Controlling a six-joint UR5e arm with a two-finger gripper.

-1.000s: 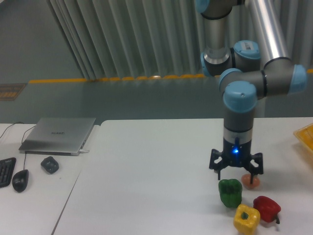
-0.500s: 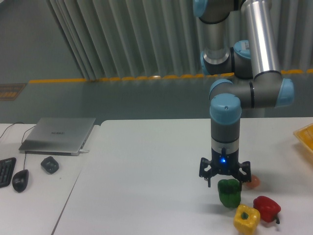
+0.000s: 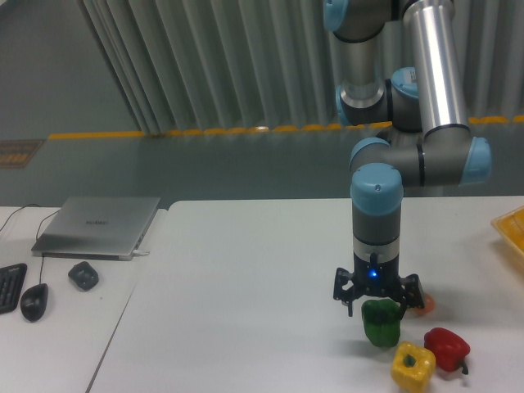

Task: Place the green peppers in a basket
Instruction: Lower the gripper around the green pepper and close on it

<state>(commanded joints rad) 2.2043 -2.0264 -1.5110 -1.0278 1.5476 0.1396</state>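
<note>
Green pepper (image 3: 381, 322) sitting on the white desk (image 3: 246, 286) near the front right, stem end up. Tool (image 3: 376, 301) right over its top, fingers spread apart and straddling the upper part, not clamped as far as visible. Yellow pepper (image 3: 412, 366) just in front and to the right, red pepper (image 3: 446, 347) beside that, something small and orange (image 3: 422, 304) peeking out behind the tool. Yellow basket (image 3: 512, 228) only a slanted rim at the far right edge, well apart from the peppers. Laptop (image 3: 98, 226), mouse (image 3: 33, 301) and keyboard (image 3: 8, 286) way over left.
</note>
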